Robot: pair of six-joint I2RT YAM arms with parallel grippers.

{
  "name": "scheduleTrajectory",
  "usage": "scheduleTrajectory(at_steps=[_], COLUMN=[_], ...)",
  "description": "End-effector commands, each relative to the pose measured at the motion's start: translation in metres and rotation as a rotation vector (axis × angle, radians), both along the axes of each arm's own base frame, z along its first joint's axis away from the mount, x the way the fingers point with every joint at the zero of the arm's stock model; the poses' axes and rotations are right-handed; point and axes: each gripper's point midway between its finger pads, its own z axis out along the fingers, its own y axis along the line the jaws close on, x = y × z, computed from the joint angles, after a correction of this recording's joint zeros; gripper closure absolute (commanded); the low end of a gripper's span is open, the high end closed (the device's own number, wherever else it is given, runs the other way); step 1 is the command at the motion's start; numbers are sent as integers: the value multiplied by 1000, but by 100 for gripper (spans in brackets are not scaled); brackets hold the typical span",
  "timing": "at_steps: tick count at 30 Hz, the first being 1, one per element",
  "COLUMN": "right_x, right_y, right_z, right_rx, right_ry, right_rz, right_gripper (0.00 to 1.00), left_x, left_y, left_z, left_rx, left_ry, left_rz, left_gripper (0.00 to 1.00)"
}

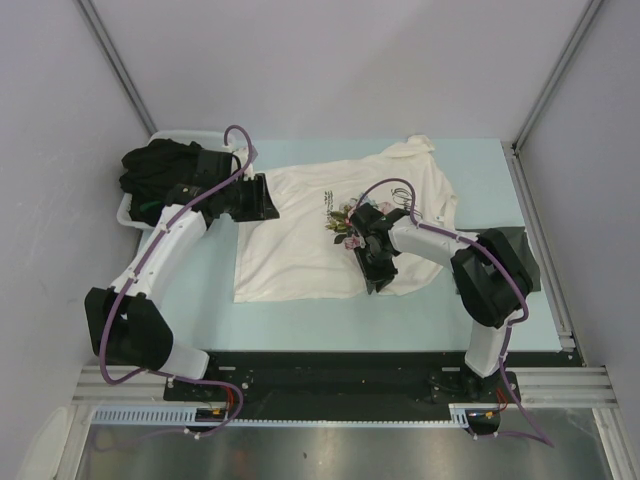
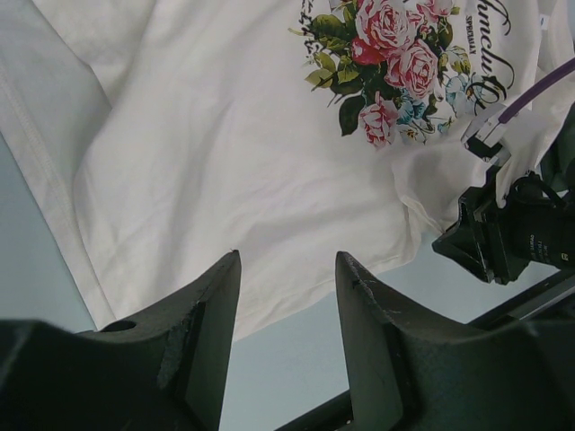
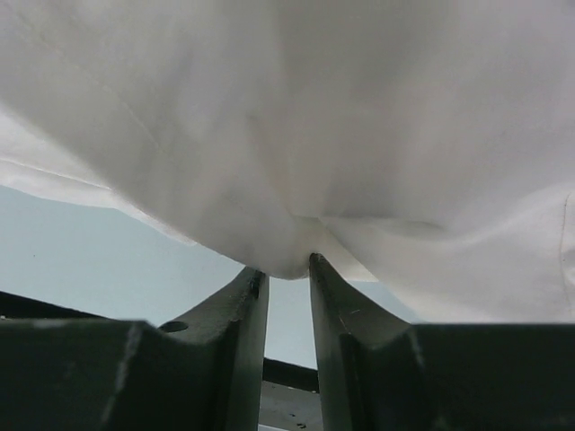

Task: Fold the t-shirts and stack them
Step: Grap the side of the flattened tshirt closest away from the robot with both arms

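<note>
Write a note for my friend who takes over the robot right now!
Left gripper: open, empty, at the left edge of the cream tee.
Right gripper: closing on a fold of the cream tee near its rose print.
The cream tee lies spread on the table; dark tees sit heaped in the white tub, far left.
Done: a dark tee lies folded at the right of the table.
Left: fold the remaining tees, then stack them.
</note>
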Motion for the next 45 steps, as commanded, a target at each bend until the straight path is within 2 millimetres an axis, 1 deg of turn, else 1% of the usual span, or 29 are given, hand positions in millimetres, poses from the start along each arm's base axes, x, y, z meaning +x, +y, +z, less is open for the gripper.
scheduleTrajectory(at_steps=[1,10,11,14,17,19,22,23,25,26,29,31,32,45], right_x=[4,10,10,11,11,8,2,0,-8,-14,-24,-31,-38,-82], right_y=[0,-5,-4,-4,-6,-9,-14,-12,-15,-15,-16,-21,-25,-56], right_z=[-6,-10,-9,-4,5,9,20,25,31,38,48,56,59,95], right_rx=[-3,-21,-14,-3,9,6,5,21,21,38,50,40,30,-30], right_ry=[-10,-20,-19,-29,-35,-28,-19,-20,5,23,51,71,97,183], right_rz=[19,26,28,21,8,4,-11,-18,-33,-43,-65,-88,-92,-136], right_gripper=[71,90,95,100,100,100,100,100,100,100,100,100,100,100], left_x=[6,6,6,7,8,10,10,10,10,10,10,10,9,6], left_y=[-4,-3,-3,-4,-4,-5,-6,-5,-6,-6,-6,-7,-7,-8], left_z=[21,21,21,22,22,23,23,23,23,24,22,23,23,24], left_rx=[-5,0,-1,-1,-3,-5,-9,-8,-9,-11,-13,-16,-16,-27], left_ry=[-68,-69,-67,-69,-68,-68,-67,-67,-65,-66,-64,-66,-63,-71], left_rz=[-24,-23,-24,-24,-24,-24,-26,-25,-26,-27,-29,-29,-30,-32], left_gripper=[48,48,48,48,48,48,48,48,48,48,48,48,48,48])
